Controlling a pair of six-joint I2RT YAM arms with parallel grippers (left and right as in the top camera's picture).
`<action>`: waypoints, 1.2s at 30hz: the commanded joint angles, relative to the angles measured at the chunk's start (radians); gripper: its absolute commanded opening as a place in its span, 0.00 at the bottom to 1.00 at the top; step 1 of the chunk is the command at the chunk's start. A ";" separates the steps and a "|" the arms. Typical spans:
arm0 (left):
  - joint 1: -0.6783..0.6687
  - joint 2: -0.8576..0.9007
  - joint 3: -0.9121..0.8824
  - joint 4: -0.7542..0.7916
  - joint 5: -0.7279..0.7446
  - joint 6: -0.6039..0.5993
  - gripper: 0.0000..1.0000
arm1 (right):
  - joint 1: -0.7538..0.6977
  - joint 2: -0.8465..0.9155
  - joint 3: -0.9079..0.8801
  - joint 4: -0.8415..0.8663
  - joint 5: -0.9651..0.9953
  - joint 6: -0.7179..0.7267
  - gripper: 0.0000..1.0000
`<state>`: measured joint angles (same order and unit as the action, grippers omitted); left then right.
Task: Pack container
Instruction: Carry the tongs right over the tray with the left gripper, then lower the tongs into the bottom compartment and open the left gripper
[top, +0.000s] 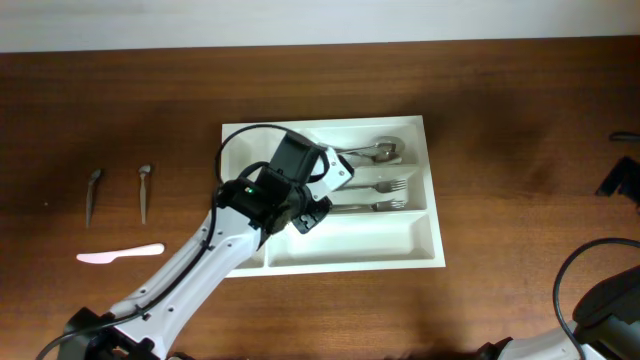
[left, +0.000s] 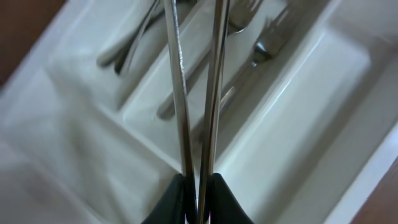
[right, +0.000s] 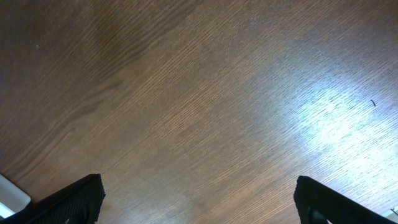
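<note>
My left gripper (left: 198, 194) is pinched almost closed on two slim steel handles (left: 177, 93); I hold them lengthwise over the container (top: 432, 250), I judge so they can drop in line with the forks (top: 386, 186) lying there; the container sits mid-way along the bench (right: 186, 93); my right gripper (right: 199, 202) gapes wide, empty, out of the way.

The white plastic tray (top: 360, 240) lies flat on the table (top: 500, 100), near the centre, long side across, split by raised dividers into compartments, with a spoon (top: 380, 150) in the upper right one and a fork (left: 261, 53) lying in the next
</note>
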<state>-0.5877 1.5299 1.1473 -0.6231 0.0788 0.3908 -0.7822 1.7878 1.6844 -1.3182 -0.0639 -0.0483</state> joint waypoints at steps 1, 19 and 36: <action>-0.031 0.000 0.016 0.019 0.014 0.154 0.06 | 0.003 -0.004 -0.001 0.002 0.013 0.008 0.99; -0.174 0.086 0.014 -0.001 0.055 0.269 0.08 | 0.003 -0.004 -0.001 0.002 0.013 0.008 0.99; -0.177 0.181 0.014 0.001 0.053 0.295 0.19 | 0.003 -0.004 -0.001 0.002 0.013 0.008 0.99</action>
<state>-0.7593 1.7103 1.1477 -0.6239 0.1169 0.6666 -0.7822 1.7878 1.6844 -1.3182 -0.0639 -0.0483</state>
